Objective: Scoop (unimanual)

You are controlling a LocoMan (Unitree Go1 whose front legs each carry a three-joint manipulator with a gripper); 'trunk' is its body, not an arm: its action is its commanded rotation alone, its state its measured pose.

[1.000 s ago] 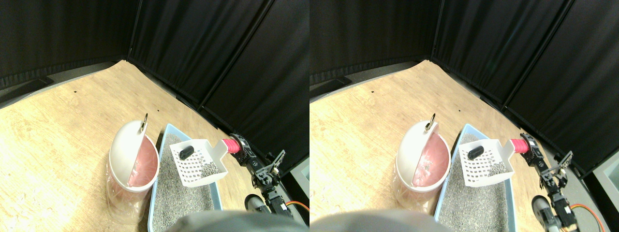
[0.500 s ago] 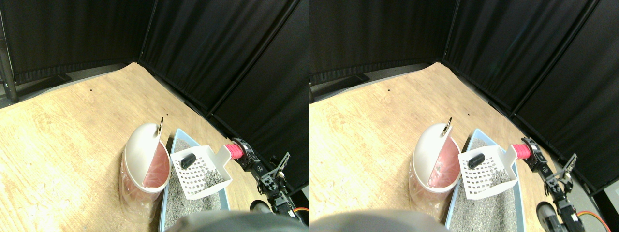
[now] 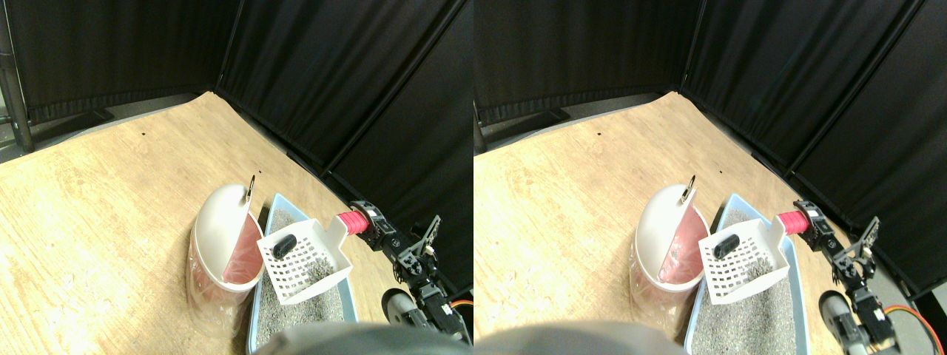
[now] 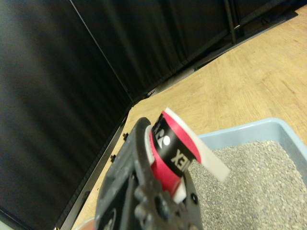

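Observation:
A white slotted scoop (image 3: 305,263) hangs over the light blue litter box (image 3: 279,200), carrying a black lump (image 3: 284,245) and a little grey litter. Its front corner reaches the open rim of the white bin with a pink liner (image 3: 219,235). My right gripper (image 3: 365,222) is shut on the scoop's red-wrapped handle (image 3: 352,222), to the right of the box. In the wrist view the red handle (image 4: 173,147) sits clamped in the dark jaw frame of the gripper (image 4: 160,165), above the grey litter (image 4: 254,184).
The bin and the litter box stand side by side on a wooden floor (image 3: 111,200). Black curtains (image 3: 333,81) close the back and the right side. A metal post (image 3: 16,96) stands at the far left.
The camera has shifted. The scoop has moved left towards the bin, and its corner now overlaps the bin's rim. The lump still lies in it.

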